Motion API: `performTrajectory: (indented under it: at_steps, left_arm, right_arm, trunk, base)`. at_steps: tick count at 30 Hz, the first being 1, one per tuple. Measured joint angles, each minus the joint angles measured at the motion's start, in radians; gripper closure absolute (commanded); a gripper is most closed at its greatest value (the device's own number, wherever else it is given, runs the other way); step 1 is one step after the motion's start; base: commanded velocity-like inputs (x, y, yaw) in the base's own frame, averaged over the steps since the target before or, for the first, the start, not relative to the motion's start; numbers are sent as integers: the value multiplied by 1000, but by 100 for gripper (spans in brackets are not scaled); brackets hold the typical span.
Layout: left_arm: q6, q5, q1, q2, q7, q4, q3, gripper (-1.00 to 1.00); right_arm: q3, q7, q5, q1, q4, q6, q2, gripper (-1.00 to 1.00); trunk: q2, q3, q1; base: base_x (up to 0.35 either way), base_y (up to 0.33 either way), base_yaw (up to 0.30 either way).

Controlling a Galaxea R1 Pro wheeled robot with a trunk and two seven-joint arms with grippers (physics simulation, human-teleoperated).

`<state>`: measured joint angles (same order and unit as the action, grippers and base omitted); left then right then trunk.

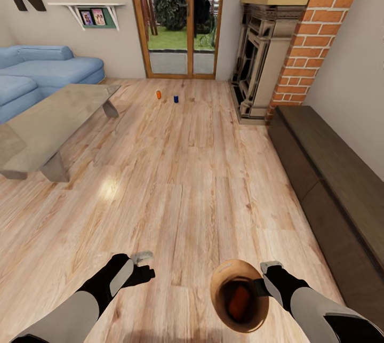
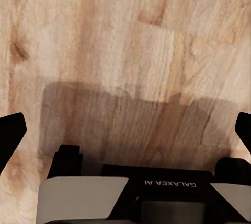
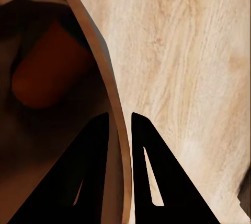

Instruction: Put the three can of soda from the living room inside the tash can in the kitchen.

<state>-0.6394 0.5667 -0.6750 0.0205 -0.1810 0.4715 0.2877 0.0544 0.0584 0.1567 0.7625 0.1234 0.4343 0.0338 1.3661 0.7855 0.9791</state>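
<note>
Right end effector (image 3: 121, 125) clamps bin (image 1: 220, 292) rim (orange can (image 3: 44, 70) inside) | left end effector (image 2: 125, 130) spread wide

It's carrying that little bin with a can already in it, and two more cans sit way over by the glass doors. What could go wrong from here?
The right gripper pinches only the rim of the bin, so it might slip or tip while driving, spilling the orange can inside. The orange can and blue can on the floor are small and upright; a clumsy approach could knock them rolling.

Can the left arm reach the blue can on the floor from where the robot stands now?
Probably not. The blue can stands far off near the glass doors, while the left gripper hangs open close to the robot. Bare floor lies between, so driving closer looks possible.
</note>
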Motion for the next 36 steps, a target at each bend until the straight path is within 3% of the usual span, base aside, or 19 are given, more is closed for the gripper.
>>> performTrajectory:
  at_steps: [36]
  left_arm:
    - [1, -2, 0, -1, 0, -1, 0, -100]
  right_arm:
    - [-2, 0, -2, -20, 8, -4, -4, 100]
  trunk:
    - [0, -48, 0]
  base:
    - [0, 0, -7]
